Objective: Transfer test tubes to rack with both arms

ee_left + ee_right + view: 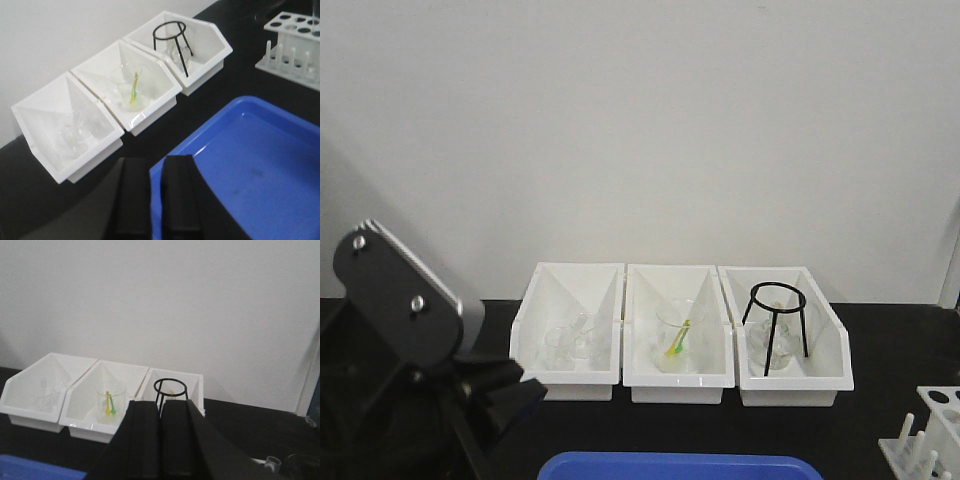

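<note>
While both grippers sit nearly closed and empty, the task looks unstarted. Ahead and right of the left gripper (150,200) stands the rack (292,42); the right gripper (161,440) faces the bins (100,405). No test tubes are clearly visible, so finding one comes first.

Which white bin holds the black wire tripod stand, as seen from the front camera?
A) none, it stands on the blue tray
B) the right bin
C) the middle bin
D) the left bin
B: in the front view the black wire tripod stand stands inside the right bin, while the middle bin holds a clear beaker with yellow and green sticks, and the blue tray carries no stand.
</note>
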Available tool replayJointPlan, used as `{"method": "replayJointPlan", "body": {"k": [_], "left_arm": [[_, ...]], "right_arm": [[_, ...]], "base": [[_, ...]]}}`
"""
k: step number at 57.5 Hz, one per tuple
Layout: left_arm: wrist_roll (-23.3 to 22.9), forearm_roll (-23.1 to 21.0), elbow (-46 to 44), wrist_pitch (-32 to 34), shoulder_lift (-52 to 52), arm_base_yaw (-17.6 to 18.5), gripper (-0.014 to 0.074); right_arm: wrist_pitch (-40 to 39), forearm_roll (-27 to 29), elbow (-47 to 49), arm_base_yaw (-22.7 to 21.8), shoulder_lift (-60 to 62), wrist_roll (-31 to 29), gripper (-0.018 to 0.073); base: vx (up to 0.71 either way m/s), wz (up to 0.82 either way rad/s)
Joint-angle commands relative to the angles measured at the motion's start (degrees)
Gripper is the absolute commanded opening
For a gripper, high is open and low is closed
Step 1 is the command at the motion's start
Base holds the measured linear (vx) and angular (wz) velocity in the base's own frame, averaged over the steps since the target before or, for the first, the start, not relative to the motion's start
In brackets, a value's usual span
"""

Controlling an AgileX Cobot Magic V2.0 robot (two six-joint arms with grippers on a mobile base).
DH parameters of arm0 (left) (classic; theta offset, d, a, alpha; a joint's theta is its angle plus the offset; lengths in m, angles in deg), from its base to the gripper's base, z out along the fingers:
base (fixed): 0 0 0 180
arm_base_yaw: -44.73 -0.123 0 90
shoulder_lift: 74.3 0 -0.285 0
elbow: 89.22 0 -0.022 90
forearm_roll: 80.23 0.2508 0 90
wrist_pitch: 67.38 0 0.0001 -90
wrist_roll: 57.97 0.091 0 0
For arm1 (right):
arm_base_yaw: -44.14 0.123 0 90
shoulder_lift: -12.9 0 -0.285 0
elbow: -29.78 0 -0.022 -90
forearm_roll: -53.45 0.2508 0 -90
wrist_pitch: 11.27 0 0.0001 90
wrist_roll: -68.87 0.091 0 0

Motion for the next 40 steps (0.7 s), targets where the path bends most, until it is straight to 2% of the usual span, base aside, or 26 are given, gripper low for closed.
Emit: {"method": "replayJointPlan", "body": {"k": [1, 6, 13, 15, 21, 25, 40], "left_arm": [[-1.3, 2.0, 2.3, 4.7, -2.1, 0.1, -0.0019], [-3.3, 2.0, 6.3, 8.7, -2.6, 0.1, -0.0023], [-5.4, 2.0, 7.6, 11.4, -2.1, 0.1, -0.0022], [-5.3, 2.0, 7.6, 11.5, -2.1, 0.1, -0.0022], [-5.3, 1.6, 7.6, 11.1, -2.2, 0.1, -0.0020], [-5.3, 1.6, 7.6, 11.1, -2.2, 0.1, -0.0020], [-5.3, 1.6, 7.6, 11.1, -2.2, 0.1, -0.0020]], "right_arm": [[-2.0, -0.9, 1.7, 2.7, -0.2, -1.8, -0.0013], [-2.1, -0.8, 1.1, 3.5, -0.2, -1.9, -0.0012], [-2.1, 0.0, -0.2, 3.2, -0.2, -1.6, -0.0010], [-2.1, 0.3, -0.4, 3.2, -0.2, -1.4, -0.0010], [-2.3, 7.7, -0.4, 3.2, -0.6, 2.7, -0.0010], [-2.3, 10.4, -0.4, 3.2, -0.6, 2.9, -0.0010], [-2.3, 11.3, -0.4, 3.2, -0.5, 2.9, -0.0007]], "base": [[0.00, 0.00], [0.00, 0.00], [0.00, 0.00], [0.00, 0.00], [0.00, 0.00], [0.00, 0.00], [0.00, 0.00]]}}
